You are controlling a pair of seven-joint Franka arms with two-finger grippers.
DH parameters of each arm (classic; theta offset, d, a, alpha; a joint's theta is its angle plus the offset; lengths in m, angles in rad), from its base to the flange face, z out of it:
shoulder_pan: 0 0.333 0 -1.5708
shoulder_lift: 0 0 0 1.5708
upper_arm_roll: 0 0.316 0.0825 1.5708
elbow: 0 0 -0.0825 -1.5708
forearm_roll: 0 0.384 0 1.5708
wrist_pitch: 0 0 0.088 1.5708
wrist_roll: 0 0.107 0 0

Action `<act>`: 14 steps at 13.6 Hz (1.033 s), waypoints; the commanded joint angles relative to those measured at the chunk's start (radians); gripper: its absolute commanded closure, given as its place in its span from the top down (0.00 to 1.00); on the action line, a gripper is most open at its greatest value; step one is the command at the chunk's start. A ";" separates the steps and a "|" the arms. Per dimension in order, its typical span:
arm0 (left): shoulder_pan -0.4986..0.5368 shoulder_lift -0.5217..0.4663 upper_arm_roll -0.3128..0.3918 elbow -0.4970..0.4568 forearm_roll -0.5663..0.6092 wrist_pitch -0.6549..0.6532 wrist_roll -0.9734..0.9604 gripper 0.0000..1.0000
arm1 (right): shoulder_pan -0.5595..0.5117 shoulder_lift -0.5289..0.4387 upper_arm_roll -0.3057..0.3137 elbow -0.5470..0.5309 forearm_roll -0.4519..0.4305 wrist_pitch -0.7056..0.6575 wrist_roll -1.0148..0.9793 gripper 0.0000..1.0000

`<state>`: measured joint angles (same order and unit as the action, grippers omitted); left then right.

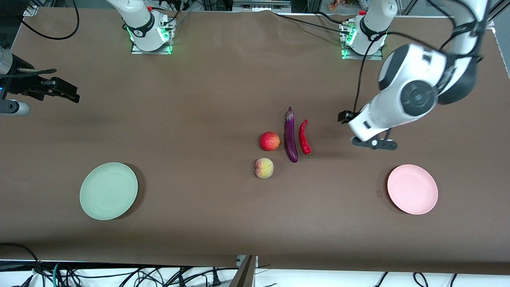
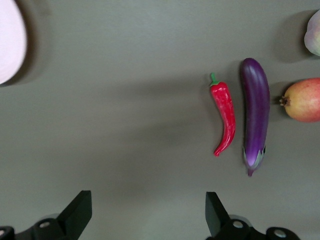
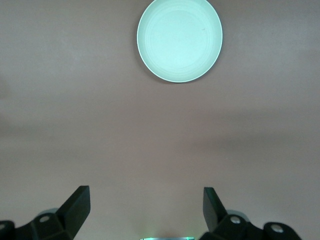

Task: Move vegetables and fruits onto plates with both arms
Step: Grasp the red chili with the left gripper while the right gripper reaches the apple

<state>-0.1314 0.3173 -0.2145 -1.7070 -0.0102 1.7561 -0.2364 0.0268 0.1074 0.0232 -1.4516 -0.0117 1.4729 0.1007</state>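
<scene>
The right gripper (image 3: 145,207), black and two-fingered, hangs released and empty over the brown surface (image 1: 199,119) at the right arm's end, its fingers spread wide. Nearer the front camera on that end lies the round pale green plate with faint rings (image 1: 108,191), bare. Around the middle sit the round red pomegranate-like fruit (image 1: 270,141) and, just nearer the camera, the pale yellow-pink creased peach (image 1: 264,168). Beside them, toward the left arm's end, lies the long glossy purple eggplant (image 1: 291,135), then the thin curved red chili pepper (image 1: 305,137) close alongside without touching. The left gripper (image 2: 147,215) hovers released and empty over bare surface between the chili and the round pale pink plate (image 1: 412,189), which lies bare.
</scene>
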 commanded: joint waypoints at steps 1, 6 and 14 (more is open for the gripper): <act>-0.048 0.069 0.004 -0.026 -0.007 0.127 -0.093 1.00 | 0.002 0.030 0.012 0.005 -0.001 0.039 -0.006 1.00; -0.080 0.150 -0.011 -0.210 -0.005 0.541 -0.201 1.00 | 0.068 0.135 0.014 0.002 -0.008 0.124 -0.016 1.00; -0.129 0.258 -0.006 -0.246 0.054 0.717 -0.324 0.81 | 0.226 0.365 0.014 0.005 -0.002 0.397 0.043 1.00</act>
<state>-0.2576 0.5827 -0.2264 -1.9384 0.0006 2.4531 -0.5418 0.2324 0.4296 0.0407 -1.4587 -0.0119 1.8083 0.1111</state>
